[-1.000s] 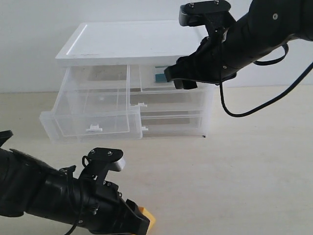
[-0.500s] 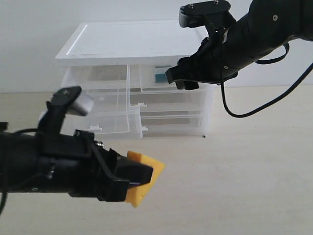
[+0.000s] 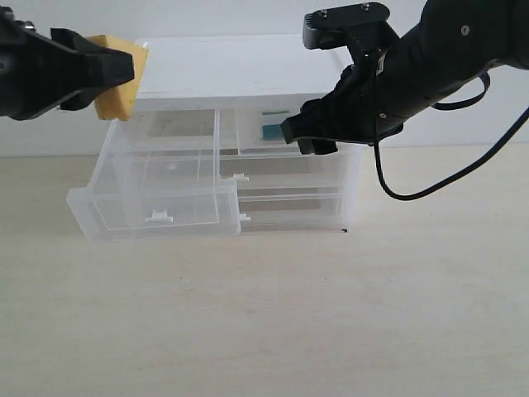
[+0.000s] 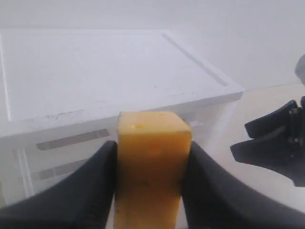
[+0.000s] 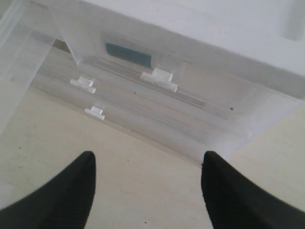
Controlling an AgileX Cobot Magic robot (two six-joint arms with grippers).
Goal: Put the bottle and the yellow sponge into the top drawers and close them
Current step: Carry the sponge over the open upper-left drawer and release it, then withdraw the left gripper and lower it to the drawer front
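My left gripper (image 3: 106, 70) is shut on the yellow sponge (image 3: 118, 68), which it holds high in front of the cabinet's left part, above the pulled-out left top drawer (image 3: 178, 203). In the left wrist view the sponge (image 4: 151, 162) fills the gap between both fingers. The left drawer looks empty. The right top drawer (image 3: 260, 132) is pushed in, and the bottle's teal label (image 3: 275, 126) shows through its wall. My right gripper (image 3: 304, 136) hangs open just in front of that drawer. In the right wrist view the bottle's label (image 5: 128, 54) shows behind the drawer's tab handle (image 5: 159, 78).
The white cabinet top (image 3: 223, 70) lies behind the sponge. Two full-width lower drawers (image 3: 289, 207) sit shut beneath the top pair. The pale table (image 3: 289, 314) stretches in front of the cabinet. A black cable (image 3: 388, 186) loops down from the right arm.
My left gripper has risen with the sponge from low at the table's front to high at the upper left in front of the cabinet top. The right arm has barely moved.
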